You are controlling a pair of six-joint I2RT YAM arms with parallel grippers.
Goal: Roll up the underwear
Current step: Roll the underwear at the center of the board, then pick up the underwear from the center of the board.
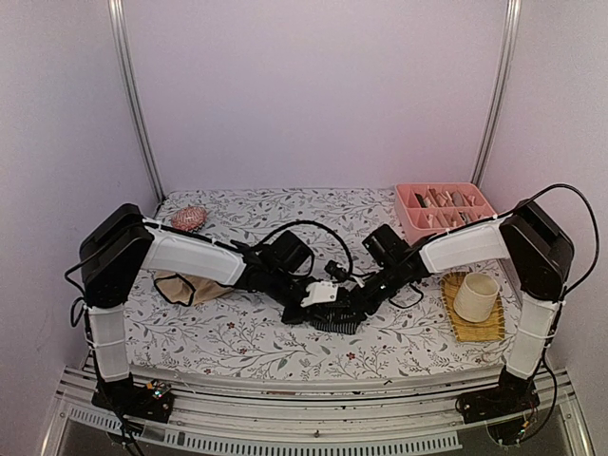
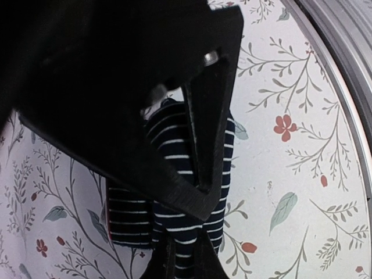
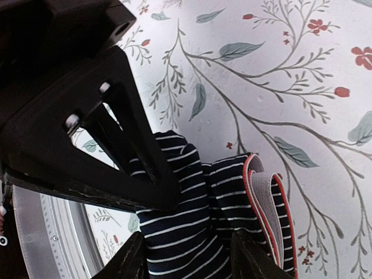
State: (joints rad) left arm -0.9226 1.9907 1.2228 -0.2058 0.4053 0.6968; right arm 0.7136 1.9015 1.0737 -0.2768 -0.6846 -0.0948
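Left gripper (image 2: pixel 196 210) looms closest, jaws clenched on the navy striped brief (image 3: pixel 192 232) at the lower middle of the left wrist view. Across the floral table (image 1: pixel 247 347), both arms meet at lower centre of the top view, where that brief lies bunched, partly rolled. Right gripper (image 1: pixel 350 306) rests on it; its jaws are opening, letting go. At left, the beige brief (image 1: pixel 185 287) lies unrolled. Rolling the navy brief seems underway; next, one gripper should pin while the other turns the cloth.

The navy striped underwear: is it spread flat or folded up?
Folded up: the navy underwear lies bunched in thick layers, its red-edged waistband doubled over.
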